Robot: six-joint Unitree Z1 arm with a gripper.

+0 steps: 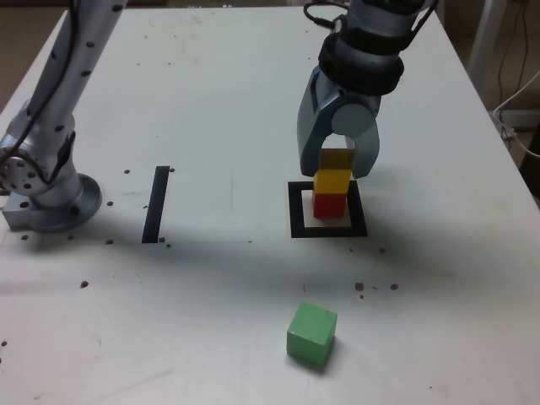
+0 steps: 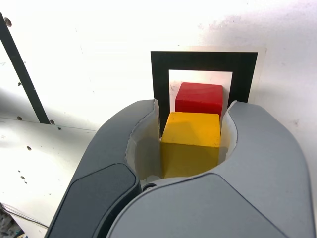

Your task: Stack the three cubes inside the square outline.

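Gripper point(image 1: 338, 173) clamped on yellow cube point(image 2: 190, 143), jaws pressed on both its sides. Yellow cube sits atop red cube point(image 1: 330, 205), inside square outline point(image 1: 297, 211). Green cube point(image 1: 311, 334) lies alone on table point(image 1: 211, 101), well apart.

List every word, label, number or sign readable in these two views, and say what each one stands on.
None: no readable text in either view.
The red cube, yellow cube and green cube have plain faces.
The square outline and black strip are bare markings.
The end effector shows no visible label.
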